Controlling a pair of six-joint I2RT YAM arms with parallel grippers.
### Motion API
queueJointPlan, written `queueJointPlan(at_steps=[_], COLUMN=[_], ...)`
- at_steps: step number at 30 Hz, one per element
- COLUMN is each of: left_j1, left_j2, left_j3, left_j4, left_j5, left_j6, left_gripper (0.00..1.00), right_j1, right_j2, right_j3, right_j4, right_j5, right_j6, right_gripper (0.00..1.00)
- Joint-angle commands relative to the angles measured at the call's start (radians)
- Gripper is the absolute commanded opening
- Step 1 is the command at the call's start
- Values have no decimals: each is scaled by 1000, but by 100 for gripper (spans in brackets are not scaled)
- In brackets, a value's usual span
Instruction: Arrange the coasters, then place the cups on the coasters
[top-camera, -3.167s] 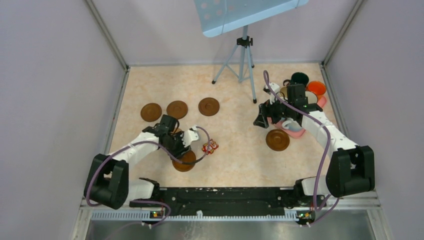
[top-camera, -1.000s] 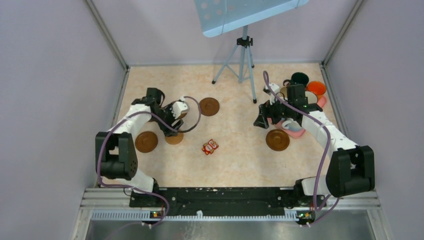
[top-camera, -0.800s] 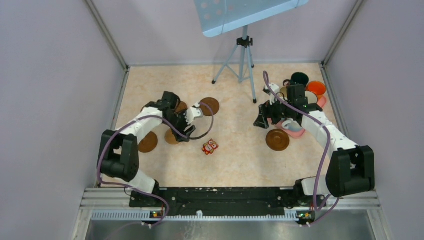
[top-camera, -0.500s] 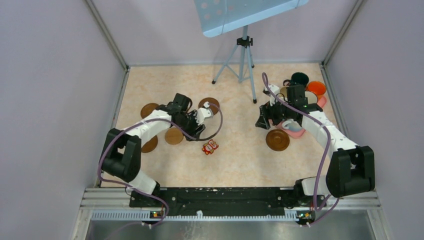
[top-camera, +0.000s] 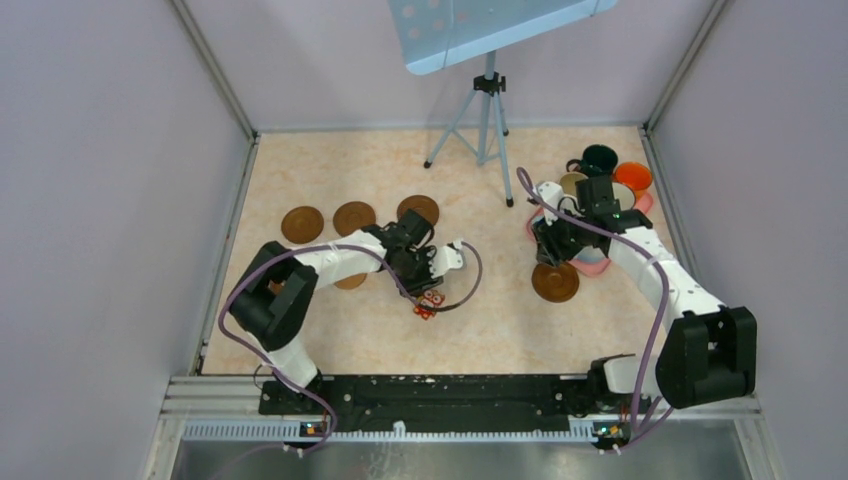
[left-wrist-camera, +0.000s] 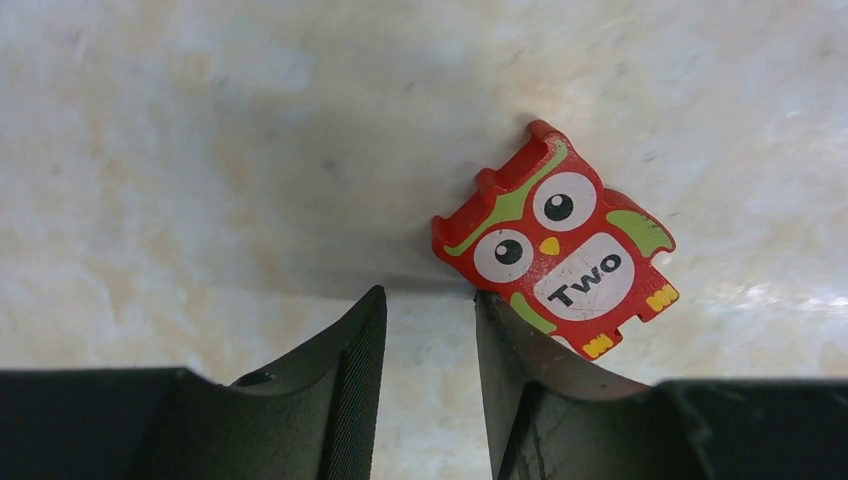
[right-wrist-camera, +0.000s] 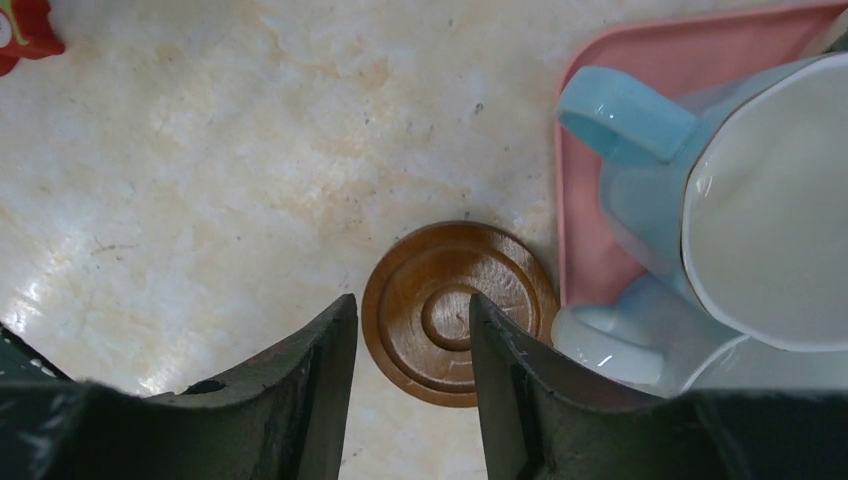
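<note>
My left gripper (left-wrist-camera: 428, 300), narrowly parted and empty, is down against the owl (left-wrist-camera: 555, 250) (not my target); its sideways sweep is already pushing it along.

- We see three brown coasters (top-camera: 354, 218) lying flat in a far-left row, and another ringed coaster (right-wrist-camera: 458, 312) flat at right.
- We see the cups (top-camera: 600, 158) clustered far right, the light blue mug (right-wrist-camera: 640, 190) just beside that coaster.
</note>
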Motion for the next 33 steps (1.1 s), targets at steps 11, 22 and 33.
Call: queueJointPlan(at_steps=[11,22,33], left_j1=[-109,356,575], left_j2=[-128,-235,-355], left_j3=[43,182,103], left_j4=[-25,-147,71], left_j5=[260,510,520], left_j6=[-91,-147,-356], left_gripper=[68,86,91], right_j1=[-1,72,169], right_j2=[20,112,224], right_j3=[-94,-165,-149], right_j4=[-97,15,116], right_j5=[97,138,190], right_j6=[-177,-138,-79], right_gripper=[47,56,47])
